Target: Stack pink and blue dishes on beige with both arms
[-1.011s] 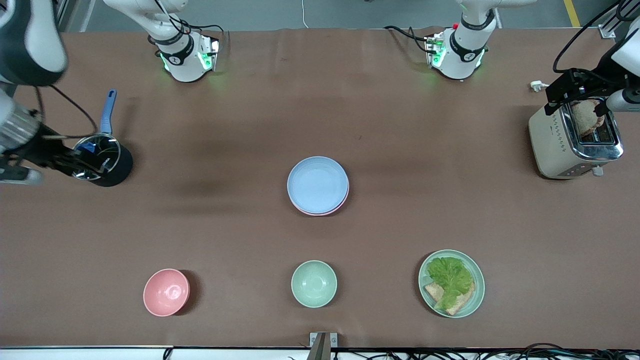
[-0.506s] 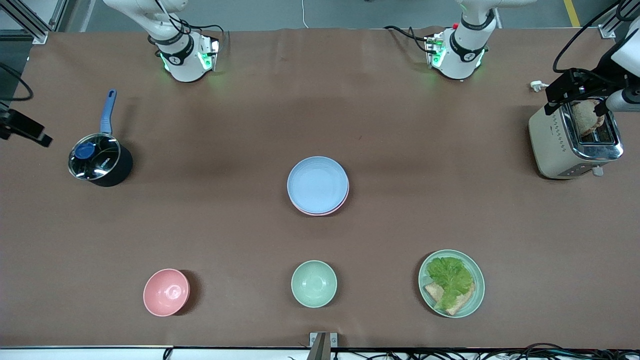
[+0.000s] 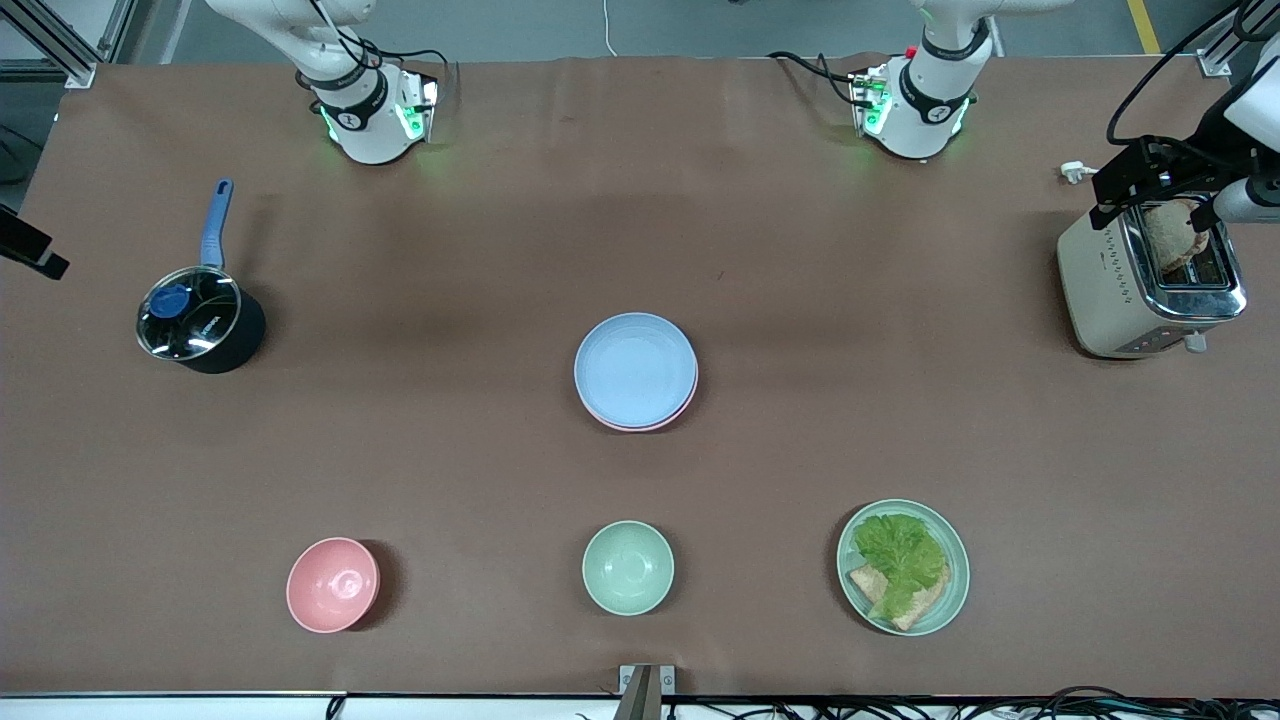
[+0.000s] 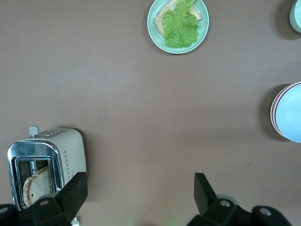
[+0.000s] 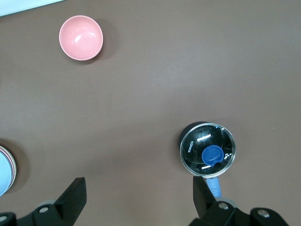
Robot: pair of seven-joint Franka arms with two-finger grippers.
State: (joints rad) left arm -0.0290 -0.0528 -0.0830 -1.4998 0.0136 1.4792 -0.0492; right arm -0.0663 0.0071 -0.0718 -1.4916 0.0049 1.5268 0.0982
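The pale blue plate [image 3: 635, 368] lies on top of the pale pink plate [image 3: 642, 425] at the table's middle; the pink rim and a paler beige rim show beneath it. The beige plate's rim can be seen at the bottom of the stack, under the pink one. My left gripper [image 3: 1150, 185] hangs open over the toaster, with nothing between its fingers [image 4: 139, 186]. My right gripper [image 3: 30, 250] is at the view's edge, past the right arm's end of the table, open and empty [image 5: 138, 188]. The stack's edge shows in the left wrist view [image 4: 290, 113] and the right wrist view [image 5: 3, 175].
A black pot [image 3: 197, 322] with a glass lid and blue handle stands toward the right arm's end. A toaster [image 3: 1150, 280] holding bread stands toward the left arm's end. Nearer the camera are a pink bowl [image 3: 333, 584], a mint bowl [image 3: 628, 567] and a mint plate with lettuce [image 3: 903, 566].
My right arm has drawn back from over the pot, off toward the end of the table, almost out of the front view. The left arm and the plates have not moved.
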